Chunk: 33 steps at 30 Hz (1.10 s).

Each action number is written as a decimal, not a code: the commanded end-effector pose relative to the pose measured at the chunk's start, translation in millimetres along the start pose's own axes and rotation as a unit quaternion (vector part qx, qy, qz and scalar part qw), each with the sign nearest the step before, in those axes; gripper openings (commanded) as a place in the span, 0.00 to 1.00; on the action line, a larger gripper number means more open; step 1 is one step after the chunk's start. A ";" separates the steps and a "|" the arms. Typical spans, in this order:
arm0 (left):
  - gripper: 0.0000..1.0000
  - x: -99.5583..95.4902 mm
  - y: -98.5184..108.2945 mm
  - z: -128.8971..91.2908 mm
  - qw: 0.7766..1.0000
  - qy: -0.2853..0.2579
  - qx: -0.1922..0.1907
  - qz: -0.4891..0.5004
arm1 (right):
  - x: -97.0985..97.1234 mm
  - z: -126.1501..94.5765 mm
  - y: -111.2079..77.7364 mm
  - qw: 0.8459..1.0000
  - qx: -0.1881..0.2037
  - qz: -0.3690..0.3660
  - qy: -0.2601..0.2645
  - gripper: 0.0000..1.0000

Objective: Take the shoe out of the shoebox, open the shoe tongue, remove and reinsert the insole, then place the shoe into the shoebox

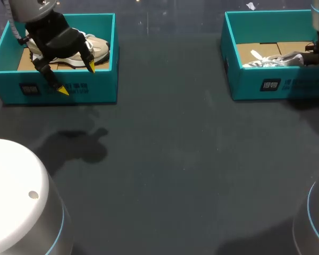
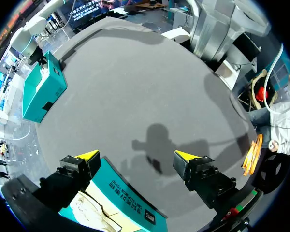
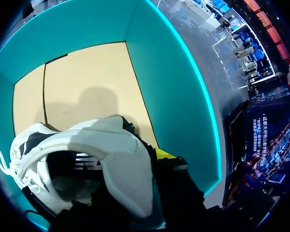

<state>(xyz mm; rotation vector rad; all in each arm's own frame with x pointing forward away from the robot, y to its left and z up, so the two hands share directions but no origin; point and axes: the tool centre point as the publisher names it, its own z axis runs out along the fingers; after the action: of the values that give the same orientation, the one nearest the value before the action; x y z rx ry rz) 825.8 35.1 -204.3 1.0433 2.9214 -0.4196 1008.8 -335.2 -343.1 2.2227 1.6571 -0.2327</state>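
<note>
Holds left gripper (image 1: 76, 78) spread over ten-o'clock shoebox (image 1: 103, 87); pinches heel of shoe (image 1: 276, 59) with right gripper (image 3: 155, 158) inside two-o'clock box (image 1: 244, 85).

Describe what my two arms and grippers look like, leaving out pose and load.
The left arm and right arm have smooth rounded shells, white to grey, each with a thin cyan ring. The left gripper is black and blocky, its two fingers ending in bright yellow wedge tips. The right gripper looks black too; little else of it shows.
</note>
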 end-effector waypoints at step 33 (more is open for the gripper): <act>1.00 0.2 0.5 -0.1 1.000 0.001 -0.001 0.000 | 4.2 18.0 2.1 0.999 0.009 -0.040 0.026 0.42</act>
<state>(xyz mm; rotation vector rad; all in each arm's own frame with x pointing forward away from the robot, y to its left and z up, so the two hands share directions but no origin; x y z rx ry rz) 825.8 35.1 -204.3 1.0433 2.9214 -0.4196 1015.2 -339.2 -362.5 2.1941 1.7819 -0.2172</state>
